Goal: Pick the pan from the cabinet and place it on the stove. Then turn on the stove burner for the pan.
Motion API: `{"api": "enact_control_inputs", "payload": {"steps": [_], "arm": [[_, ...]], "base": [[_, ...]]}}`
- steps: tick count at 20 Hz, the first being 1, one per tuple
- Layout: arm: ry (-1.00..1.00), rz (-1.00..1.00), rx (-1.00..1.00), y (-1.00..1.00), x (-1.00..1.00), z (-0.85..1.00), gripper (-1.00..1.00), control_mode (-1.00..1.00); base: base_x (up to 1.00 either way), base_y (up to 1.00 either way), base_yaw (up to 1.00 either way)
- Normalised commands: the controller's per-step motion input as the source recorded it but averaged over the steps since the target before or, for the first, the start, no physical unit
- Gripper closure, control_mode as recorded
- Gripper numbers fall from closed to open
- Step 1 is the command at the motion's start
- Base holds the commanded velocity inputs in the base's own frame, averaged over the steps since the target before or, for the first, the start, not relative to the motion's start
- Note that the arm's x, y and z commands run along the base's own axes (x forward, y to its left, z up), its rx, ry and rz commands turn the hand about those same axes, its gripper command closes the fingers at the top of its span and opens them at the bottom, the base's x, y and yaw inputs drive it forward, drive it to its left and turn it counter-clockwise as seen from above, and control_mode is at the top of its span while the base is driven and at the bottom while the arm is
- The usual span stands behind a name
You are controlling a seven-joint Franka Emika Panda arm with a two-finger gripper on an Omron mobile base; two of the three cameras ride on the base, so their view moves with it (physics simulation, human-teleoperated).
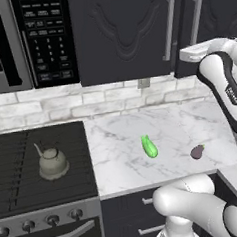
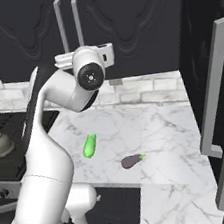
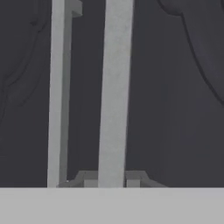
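The cabinet (image 1: 127, 32) shows two carved black doors, the left one closed, the right one slightly ajar, each with one long silver bar handle; the two handles (image 3: 114, 92) stand side by side at the seam where the doors meet; the pan cannot be seen, and what sits behind the doors cannot be told. The gripper (image 3: 112, 181) is up at the right-hand bar, its two fingers pinched on either side of that bar near its lower end. One green cucumber (image 1: 149, 146) and one small purple eggplant (image 1: 197, 151) lie well apart on the marble counter (image 1: 121, 135), with bare marble all round them and toward the front edge. The stove (image 1: 26, 197) lies left of the counter, one pale kettle (image 1: 52, 161) on its grates and four knobs (image 1: 52, 220) showing on its silver front; the microwave (image 1: 15, 42) hangs above it, just beside the left door.
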Motion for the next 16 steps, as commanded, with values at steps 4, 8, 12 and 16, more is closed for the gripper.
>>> {"api": "enact_control_inputs", "payload": {"steps": [4,8,12,16], "arm": [[0.00,0.04,0.00,-0.27,-0.52,0.00,1.00,-1.00],[0.00,0.00,0.00,-0.36,-0.38,0.00,1.00,-1.00],[0.01,0.00,0.00,-0.43,-0.26,0.00,1.00,-1.00],[0.01,0.00,0.00,-0.44,-0.21,0.00,1.00,-1.00]], "base": [[0.00,0.00,0.00],[0.00,0.00,0.00],[0.00,0.00,0.00],[0.00,0.00,0.00]]}}
